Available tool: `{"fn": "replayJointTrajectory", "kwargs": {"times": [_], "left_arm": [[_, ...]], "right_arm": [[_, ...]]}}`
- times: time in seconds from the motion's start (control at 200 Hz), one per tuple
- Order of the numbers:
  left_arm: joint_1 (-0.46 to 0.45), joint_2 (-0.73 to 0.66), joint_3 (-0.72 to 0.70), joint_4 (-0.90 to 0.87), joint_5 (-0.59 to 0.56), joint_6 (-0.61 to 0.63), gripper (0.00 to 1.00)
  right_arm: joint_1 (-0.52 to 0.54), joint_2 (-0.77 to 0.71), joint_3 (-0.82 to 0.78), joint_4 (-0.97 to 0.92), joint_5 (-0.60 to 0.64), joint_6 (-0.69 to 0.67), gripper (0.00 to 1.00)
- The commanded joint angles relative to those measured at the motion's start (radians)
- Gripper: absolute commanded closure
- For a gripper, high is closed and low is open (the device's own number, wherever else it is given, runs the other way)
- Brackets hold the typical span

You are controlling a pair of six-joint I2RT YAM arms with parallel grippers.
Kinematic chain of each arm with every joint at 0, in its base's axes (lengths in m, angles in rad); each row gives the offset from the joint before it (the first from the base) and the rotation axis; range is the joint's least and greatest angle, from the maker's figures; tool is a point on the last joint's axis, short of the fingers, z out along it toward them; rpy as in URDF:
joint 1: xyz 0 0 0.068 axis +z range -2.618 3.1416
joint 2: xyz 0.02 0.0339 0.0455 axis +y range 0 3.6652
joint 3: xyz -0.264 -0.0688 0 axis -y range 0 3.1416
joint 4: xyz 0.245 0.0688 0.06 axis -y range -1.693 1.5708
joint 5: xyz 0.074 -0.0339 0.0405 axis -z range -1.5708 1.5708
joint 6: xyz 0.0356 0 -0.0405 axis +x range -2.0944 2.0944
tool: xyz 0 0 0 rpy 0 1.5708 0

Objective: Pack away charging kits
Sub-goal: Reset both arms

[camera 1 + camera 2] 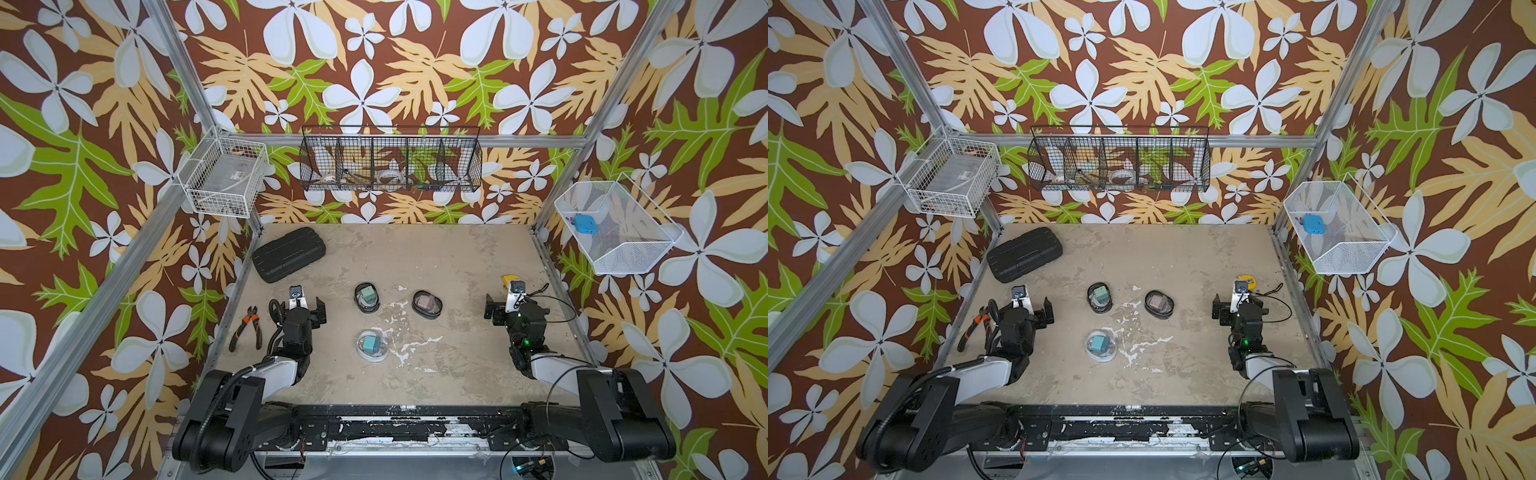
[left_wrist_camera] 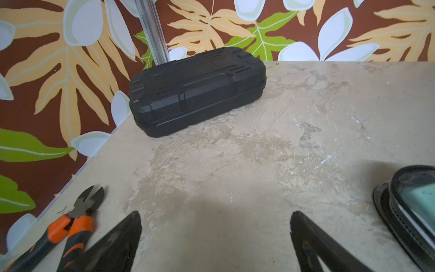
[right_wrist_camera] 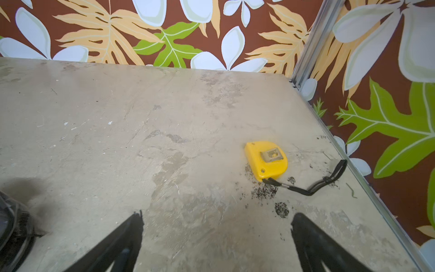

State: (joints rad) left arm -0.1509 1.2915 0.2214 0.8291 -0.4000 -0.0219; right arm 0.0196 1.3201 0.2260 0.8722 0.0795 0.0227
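The black case [image 1: 289, 254] sits at the far left corner of the worn table [image 1: 436, 257]. My left gripper [image 2: 215, 219] and right gripper [image 3: 216, 219] both hang spread wide, grasping nothing. Between them lie three oval pouches, each with a plug block at its middle: the mint pouch [image 1: 366, 297] and pink pouch [image 1: 427, 304] farther back, the teal pouch [image 1: 371, 345] nearer me. Pliers [image 1: 246, 328] lie by my left arm, and a yellow tape measure [image 3: 266, 160] lies ahead of my right.

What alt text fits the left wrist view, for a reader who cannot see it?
The open left gripper hovers over the worn table, holding nothing. Ahead, a closed black case lies at the table's corner; orange-handled cutters lie to one side of the gripper, and a black-rimmed pouch with a mint plug to the other.
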Motion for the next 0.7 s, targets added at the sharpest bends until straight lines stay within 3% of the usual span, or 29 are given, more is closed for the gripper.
{"fn": "replayJointTrajectory", "kwargs": {"times": [0.0,0.09,0.16,0.195,0.25,0.31,0.365,0.42,0.475,0.691], "left_arm": [[0.012,0.057,0.000,0.253,0.066,0.009,0.00],[0.013,0.133,-0.022,0.383,0.099,0.021,0.00],[0.032,0.116,-0.022,0.342,0.130,-0.001,0.00],[0.050,0.127,-0.049,0.397,0.167,-0.010,0.00],[0.057,0.189,-0.083,0.542,0.165,-0.002,0.00],[0.059,0.148,-0.057,0.412,0.177,-0.021,0.00],[0.063,0.187,-0.069,0.513,0.175,-0.010,0.00],[0.066,0.153,-0.055,0.419,0.182,-0.024,0.00],[0.065,0.179,-0.069,0.500,0.182,-0.017,0.00],[0.065,0.164,-0.072,0.479,0.179,-0.025,0.00]], "right_arm": [[-0.002,0.052,-0.029,0.266,0.025,0.022,0.00],[-0.004,0.116,-0.052,0.357,0.005,0.019,0.00],[-0.003,0.157,-0.037,0.373,-0.043,-0.006,0.00],[-0.003,0.149,-0.011,0.299,-0.057,-0.010,0.00],[-0.004,0.163,-0.017,0.336,-0.059,-0.014,0.00],[-0.004,0.159,-0.011,0.318,-0.059,-0.012,0.00],[-0.004,0.156,-0.010,0.309,-0.060,-0.012,0.00],[-0.004,0.155,-0.015,0.321,-0.058,-0.012,0.00],[-0.001,0.151,-0.019,0.323,-0.054,-0.013,0.00],[-0.003,0.151,-0.017,0.321,-0.055,-0.013,0.00]]}}
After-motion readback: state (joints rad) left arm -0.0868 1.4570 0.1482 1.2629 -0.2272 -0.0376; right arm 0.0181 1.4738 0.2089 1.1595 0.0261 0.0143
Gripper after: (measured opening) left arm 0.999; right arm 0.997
